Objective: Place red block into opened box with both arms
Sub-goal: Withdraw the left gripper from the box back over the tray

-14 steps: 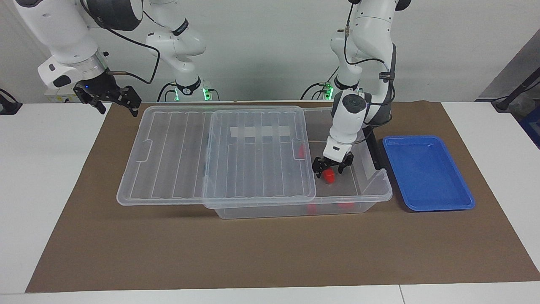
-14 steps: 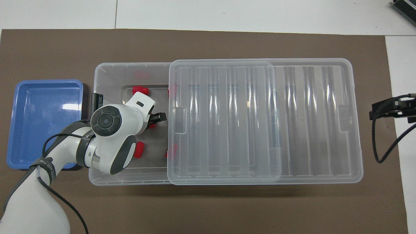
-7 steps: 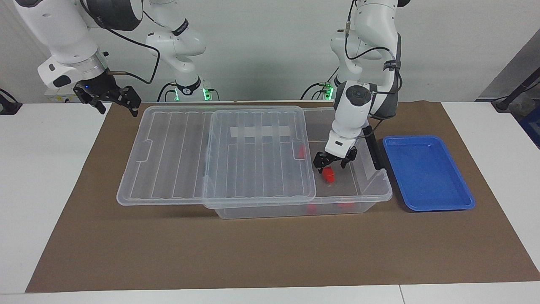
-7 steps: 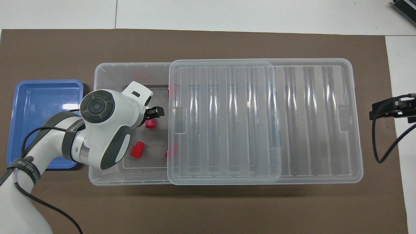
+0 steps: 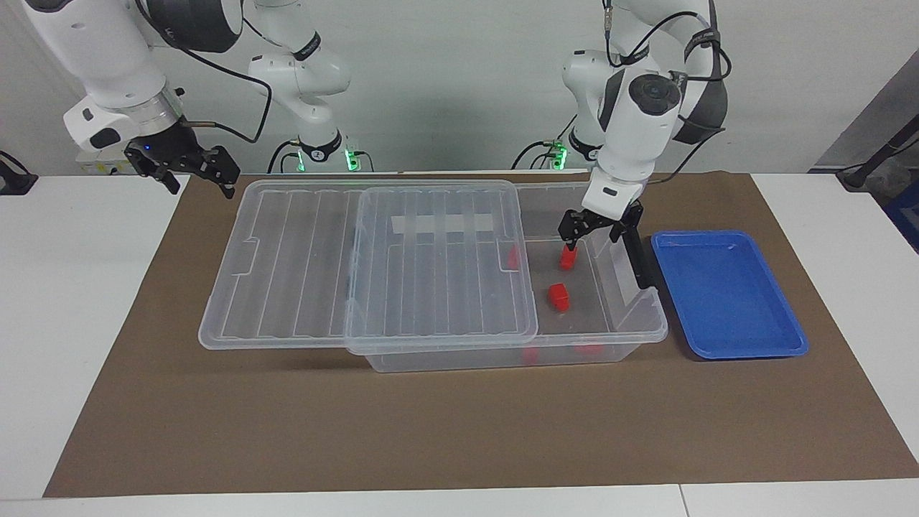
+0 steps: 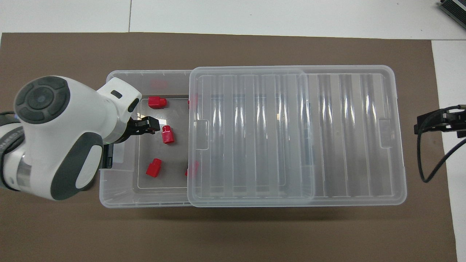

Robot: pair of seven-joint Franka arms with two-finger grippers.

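The box (image 5: 632, 327) is a clear tub, and its ribbed lid (image 5: 373, 266) is slid toward the right arm's end, leaving the left arm's end uncovered. Several red blocks lie on the box floor. One red block (image 5: 558, 296) (image 6: 168, 134) sits in the middle of the uncovered part. My left gripper (image 5: 599, 226) (image 6: 140, 127) hangs open and empty above that end of the box, well clear of the blocks. My right gripper (image 5: 203, 183) waits open in the air over the mat's edge, past the lid's end.
A shallow blue tray (image 5: 725, 294) lies on the brown mat beside the box's black end handle (image 5: 637, 258). Other red blocks (image 6: 157, 102) (image 6: 153, 167) lie in the uncovered part, and two more show partly under the lid's edge (image 6: 192, 168).
My left gripper has risen out of the box, away from the middle red block, which stays on the floor. It also drew toward the box's handle end. The right arm has not moved.
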